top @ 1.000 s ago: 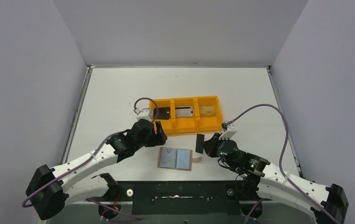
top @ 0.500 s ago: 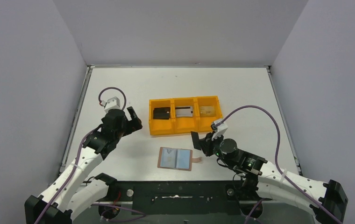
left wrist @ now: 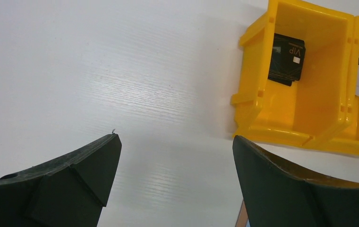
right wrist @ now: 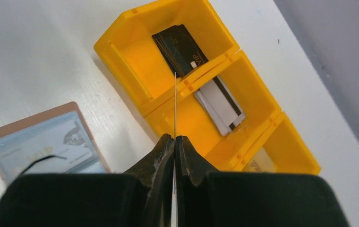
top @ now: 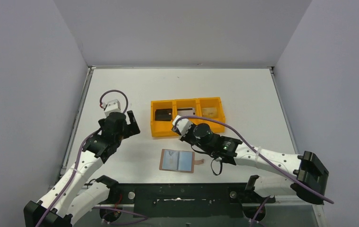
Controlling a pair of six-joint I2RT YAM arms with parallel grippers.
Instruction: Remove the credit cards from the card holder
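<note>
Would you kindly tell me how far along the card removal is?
Done: black cards, silver cards and a gold card lie sorted by colour in the orange tray. In hand: the right pincer is shut on another card, edge-on above the tray. Left: dropping it; the card holder lies open; whether more remain inside is unclear.

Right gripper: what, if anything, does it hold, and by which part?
A credit card, seen edge-on, pinched by its near end between the shut fingers.
</note>
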